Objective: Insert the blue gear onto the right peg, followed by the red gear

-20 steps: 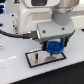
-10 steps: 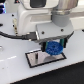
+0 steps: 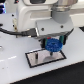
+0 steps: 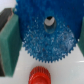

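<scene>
My gripper (image 3: pixel 55 42) is shut on the blue gear (image 3: pixel 54 46) and holds it over the end of the black-framed grey plate (image 3: pixel 35 61) toward the exterior view's right. The right peg's dark tip shows just below the gear in the exterior view. The twin post (image 3: pixel 37 56) stands free on the plate's other half. In the wrist view the blue gear (image 4: pixel 47 42) fills the middle, with a green finger pad (image 4: pixel 10 42) against its rim. A small pale and dark spot shows in its centre hole; I cannot tell if it is the peg. The red gear (image 4: pixel 40 76) lies beyond it, seen in the wrist view, with a bit showing in the exterior view.
The plate lies on a white tabletop (image 3: pixel 15 70). The robot's white arm body (image 3: pixel 35 15) fills the upper part of the exterior view, with a dark cable (image 3: pixel 15 33) running from the left edge to the gripper's side.
The gripper with the blue gear has shifted only slightly over the plate's right end. It still holds the gear.
</scene>
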Available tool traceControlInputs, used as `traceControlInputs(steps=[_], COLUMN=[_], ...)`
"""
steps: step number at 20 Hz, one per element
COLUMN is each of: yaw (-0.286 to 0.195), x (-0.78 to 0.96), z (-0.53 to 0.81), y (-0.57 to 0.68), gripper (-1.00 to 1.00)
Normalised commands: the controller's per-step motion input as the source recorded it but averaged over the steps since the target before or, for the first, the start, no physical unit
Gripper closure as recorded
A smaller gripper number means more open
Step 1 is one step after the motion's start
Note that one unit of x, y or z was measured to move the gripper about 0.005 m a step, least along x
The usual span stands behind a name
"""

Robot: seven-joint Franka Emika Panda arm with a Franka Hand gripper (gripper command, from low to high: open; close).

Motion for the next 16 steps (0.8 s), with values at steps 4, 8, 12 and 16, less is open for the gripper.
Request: traceControlInputs(steps=[4,8,12,16], yaw=[0.0,0.0,0.0,0.0], x=[0.22,0.25,0.19,0.1], z=[-0.12,-0.17,-0.14,-0.03], y=[-0.06,-0.03,-0.01,0.04], gripper=[1.0,1.0,1.0,1.0])
